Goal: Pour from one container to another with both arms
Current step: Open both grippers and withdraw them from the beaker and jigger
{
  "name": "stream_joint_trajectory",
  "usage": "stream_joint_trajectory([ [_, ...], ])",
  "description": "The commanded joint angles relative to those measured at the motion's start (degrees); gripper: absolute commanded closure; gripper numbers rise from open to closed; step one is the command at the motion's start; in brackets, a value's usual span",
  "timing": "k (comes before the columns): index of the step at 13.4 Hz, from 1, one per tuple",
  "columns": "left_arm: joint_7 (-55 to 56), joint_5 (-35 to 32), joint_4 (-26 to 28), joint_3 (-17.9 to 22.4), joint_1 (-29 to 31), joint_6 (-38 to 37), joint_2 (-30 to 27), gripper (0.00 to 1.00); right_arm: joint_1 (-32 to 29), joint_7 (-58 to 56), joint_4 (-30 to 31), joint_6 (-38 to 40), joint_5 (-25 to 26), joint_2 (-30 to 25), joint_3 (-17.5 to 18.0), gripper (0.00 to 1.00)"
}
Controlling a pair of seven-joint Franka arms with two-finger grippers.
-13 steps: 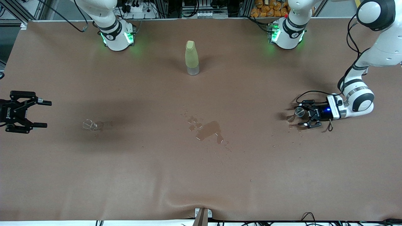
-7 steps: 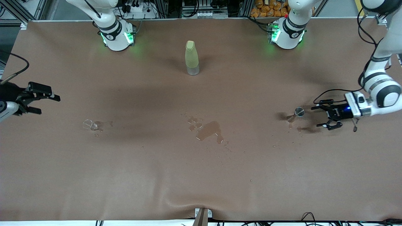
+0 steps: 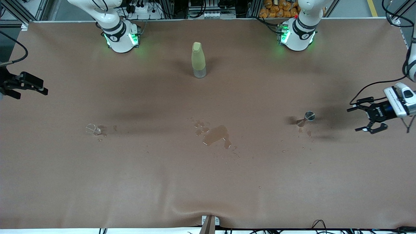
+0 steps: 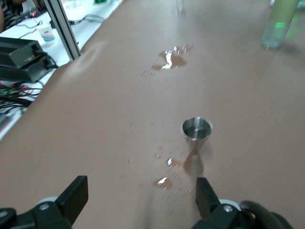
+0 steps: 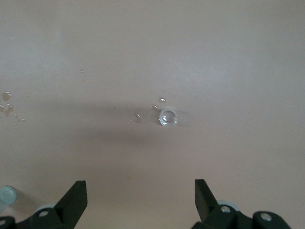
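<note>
left pincer (image 3: 369,119): spread wide, empty, over the worktop (image 3: 208,182) at the left arm's end, apart from the upright metal cup (image 3: 309,116). right pincer (image 3: 27,87): wide open, empty, at the right arm's end; clear glass (image 3: 92,129) nearer the front camera. judged advice: each arm should retreat level, clear of its vessel and the spill (image 3: 214,136).

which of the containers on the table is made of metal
The small metal cup, toward the left arm's end. The tall bottle is yellow-green plastic, the little glass clear.

Both white jointed arms run out of the front view; the right black gripper (image 3: 24,86) is cut by its edge.
</note>
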State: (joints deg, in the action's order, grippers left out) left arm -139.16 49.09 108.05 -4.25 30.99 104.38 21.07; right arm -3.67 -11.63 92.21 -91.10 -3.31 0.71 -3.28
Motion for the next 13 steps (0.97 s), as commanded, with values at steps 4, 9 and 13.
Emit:
stream_joint_trajectory([
  [4,10.87,-8.55,1.81,-0.32,-5.49,10.49,-9.72,0.0,6.85,5.39,1.57,-0.04,0.5,-1.94,-9.12,0.0],
  [9,47.86,-19.79,-2.57,-2.42,-7.61,10.59,-10.7,0.0,6.04,8.72,0.78,0.05,0.76,-1.59,-6.83,0.0],
  [13,80.7,-30.69,-5.92,-7.34,-7.7,10.59,-10.43,0.0,6.22,8.73,-0.01,0.05,2.69,-1.06,-7.0,0.0],
])
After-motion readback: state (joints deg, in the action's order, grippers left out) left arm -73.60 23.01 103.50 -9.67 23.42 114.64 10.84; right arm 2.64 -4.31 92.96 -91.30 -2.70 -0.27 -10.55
